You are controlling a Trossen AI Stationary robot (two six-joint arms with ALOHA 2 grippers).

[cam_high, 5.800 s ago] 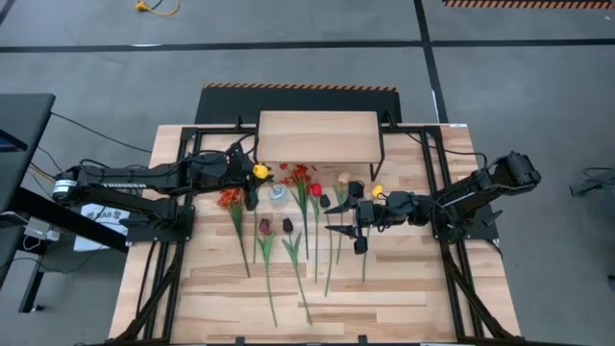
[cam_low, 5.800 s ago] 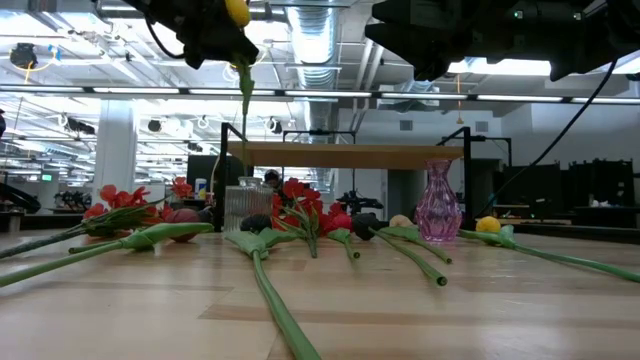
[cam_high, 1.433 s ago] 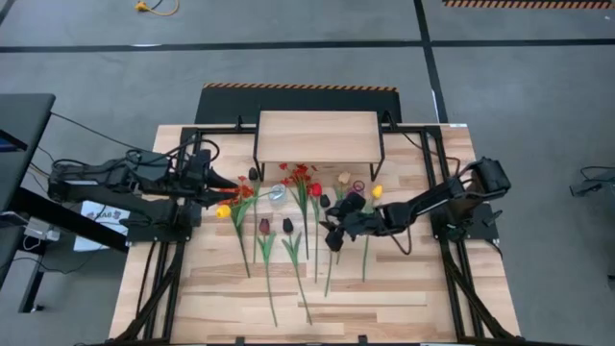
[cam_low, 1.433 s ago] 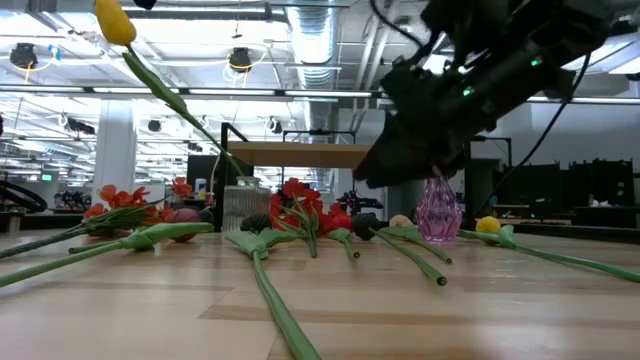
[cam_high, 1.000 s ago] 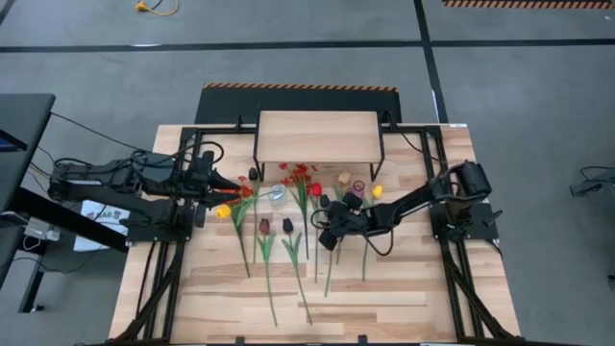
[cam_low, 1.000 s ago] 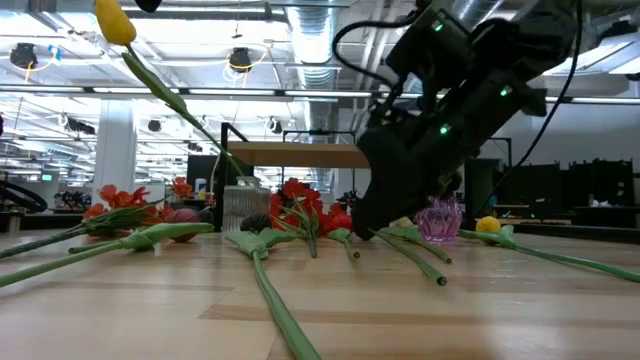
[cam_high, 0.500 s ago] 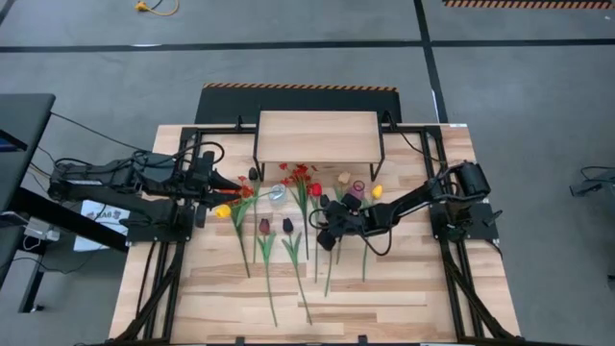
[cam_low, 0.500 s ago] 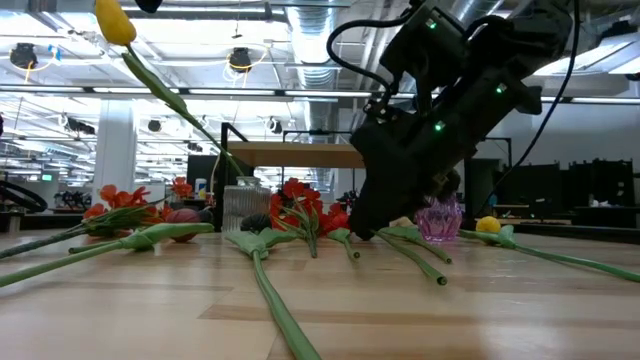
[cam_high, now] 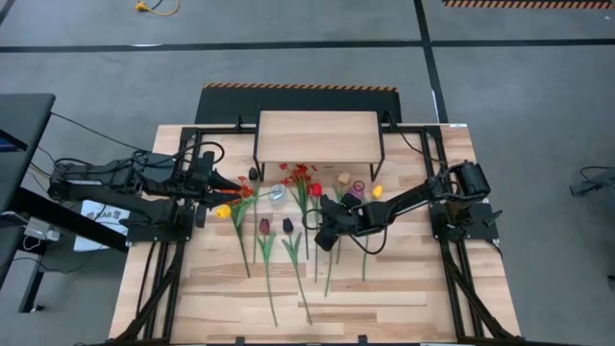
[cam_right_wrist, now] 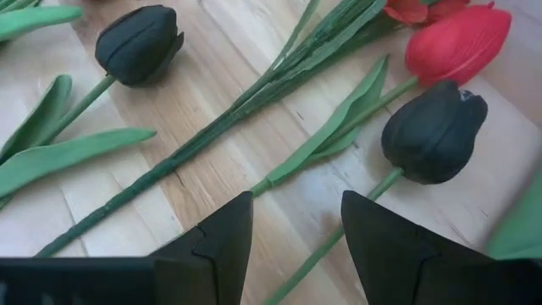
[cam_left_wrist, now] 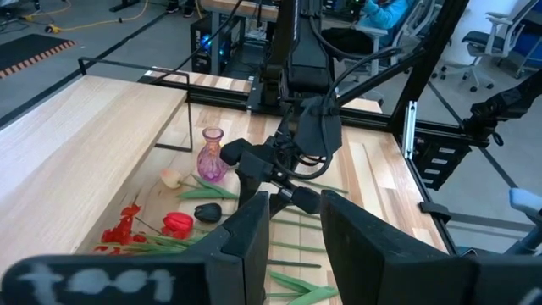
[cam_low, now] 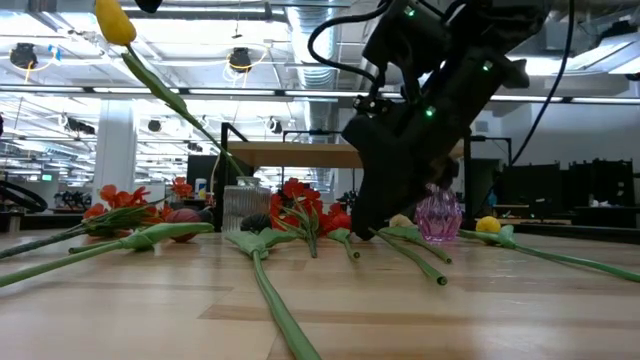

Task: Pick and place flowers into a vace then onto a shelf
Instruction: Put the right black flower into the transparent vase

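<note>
A: Right gripper (cam_high: 323, 229)?
B: Fingers parted, low over a dark tulip (cam_right_wrist: 434, 131) mid-worktop, empty.
A: Left gripper (cam_high: 213, 185)?
B: Near the left edge, fingers parted, empty.

A slatted wooden table (cam_high: 404, 288) is carrying everything. A low shelf (cam_high: 318, 136) with a light plank top on thin black legs is standing at its far edge. In front of the shelf, artificial flowers (cam_high: 288, 240) are lying in a loose row on the wood, stems pointing toward the near edge: red, dark and cream tulips and red-orange sprays. A clear ribbed glass vase (cam_low: 247, 208) and a small pink vase (cam_low: 436, 214) are standing among the blooms.
</note>
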